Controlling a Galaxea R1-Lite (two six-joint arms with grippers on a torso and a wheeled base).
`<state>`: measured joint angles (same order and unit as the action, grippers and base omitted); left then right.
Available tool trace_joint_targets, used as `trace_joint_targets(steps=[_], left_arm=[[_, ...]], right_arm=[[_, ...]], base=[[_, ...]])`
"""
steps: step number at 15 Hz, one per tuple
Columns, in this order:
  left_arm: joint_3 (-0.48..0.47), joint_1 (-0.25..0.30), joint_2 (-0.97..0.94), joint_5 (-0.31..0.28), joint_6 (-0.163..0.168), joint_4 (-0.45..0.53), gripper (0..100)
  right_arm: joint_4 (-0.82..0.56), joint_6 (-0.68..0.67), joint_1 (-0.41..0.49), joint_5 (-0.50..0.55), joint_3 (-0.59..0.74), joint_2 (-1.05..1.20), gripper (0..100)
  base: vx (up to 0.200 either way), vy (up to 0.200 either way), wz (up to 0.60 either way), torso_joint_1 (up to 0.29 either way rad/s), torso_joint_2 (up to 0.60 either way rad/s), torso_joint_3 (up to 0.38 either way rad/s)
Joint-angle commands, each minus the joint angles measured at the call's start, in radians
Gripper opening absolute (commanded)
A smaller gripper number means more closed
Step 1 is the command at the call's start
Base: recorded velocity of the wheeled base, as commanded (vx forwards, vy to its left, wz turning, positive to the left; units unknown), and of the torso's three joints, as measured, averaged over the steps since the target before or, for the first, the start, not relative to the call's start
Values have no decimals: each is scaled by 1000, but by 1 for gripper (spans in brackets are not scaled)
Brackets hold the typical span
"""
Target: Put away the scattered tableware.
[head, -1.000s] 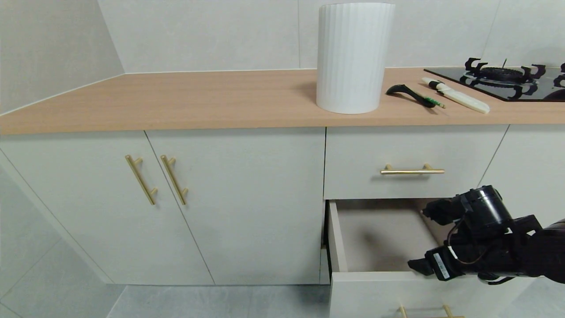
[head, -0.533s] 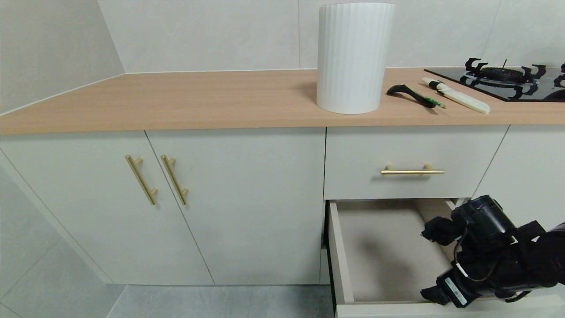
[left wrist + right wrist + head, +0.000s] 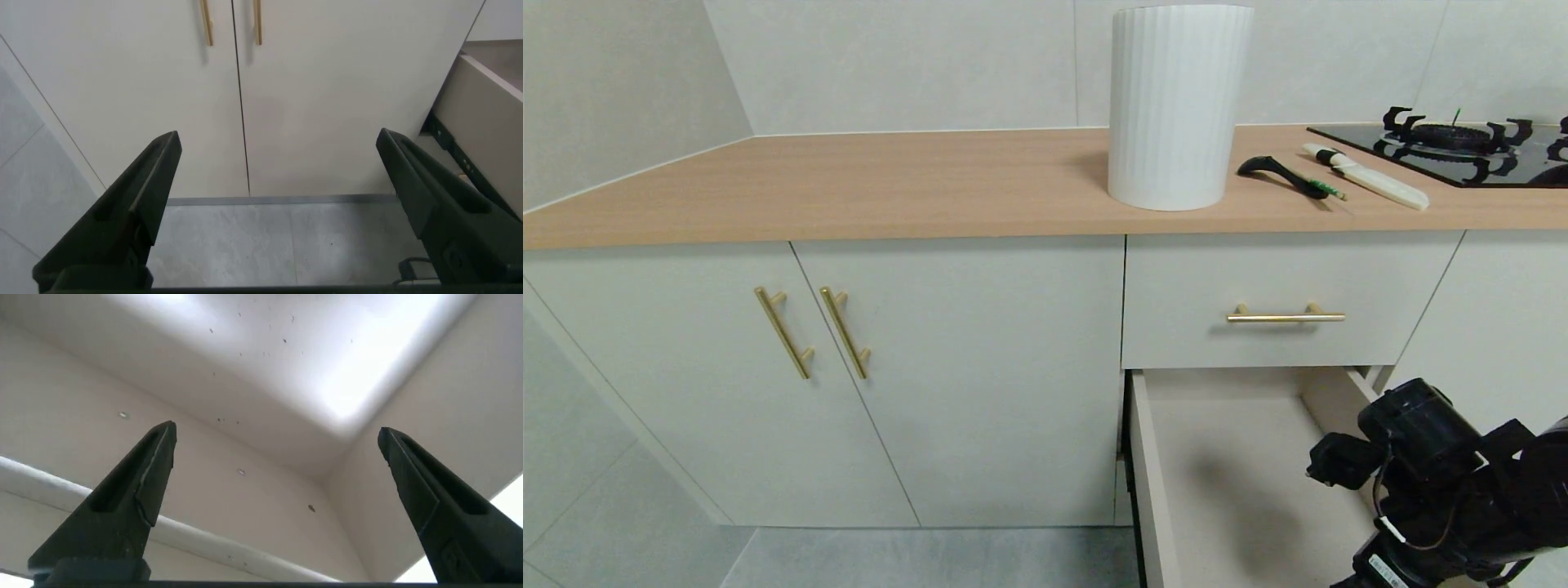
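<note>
Sliding farther out than a second ago, the lower drawer (image 3: 1230, 482) now shows much more of its bare beige floor in the head view, and its front panel has passed below that view's bottom edge. The right arm (image 3: 1437, 482) has drawn back with it and sits lower, at the drawer's right side. In the right wrist view the right jaws stand spread wide, holding nothing, with an inner corner of the drawer between them. The left jaws are likewise released and wide apart, facing the two cabinet doors (image 3: 245, 90) and the grey floor (image 3: 270, 241) below them.

Nothing on the counter (image 3: 890, 180) has shifted. The scattered tableware lies on it, right of the tall white ribbed cylinder (image 3: 1176, 106) and just before the stove (image 3: 1454, 143): a black ladle (image 3: 1276, 172), a thin green stick (image 3: 1328, 190) touching its handle end, and a white knife (image 3: 1372, 184) beside them. The upper drawer (image 3: 1282, 278) is closed.
</note>
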<state>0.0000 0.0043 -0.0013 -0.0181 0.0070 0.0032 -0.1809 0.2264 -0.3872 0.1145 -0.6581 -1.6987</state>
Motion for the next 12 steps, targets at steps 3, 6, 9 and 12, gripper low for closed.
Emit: trace_joint_targets(steps=[3,6,9,12], left_arm=[[0,0,1,0,1,0,100],[0,0,1,0,1,0,100],[0,0,1,0,1,0,100],[0,0,1,0,1,0,100]], right_arm=[[89,-125,19,-1,-52,-15,100],[227,-210,57,10,-64,-33,100],[282,-210,76,11,-58,-30,100],[284,-210,80,11,-60,-15,100]], base=[[0,0,0,0,0,0],[0,0,0,0,0,0],[0,0,0,0,0,0],[0,0,0,0,0,0]])
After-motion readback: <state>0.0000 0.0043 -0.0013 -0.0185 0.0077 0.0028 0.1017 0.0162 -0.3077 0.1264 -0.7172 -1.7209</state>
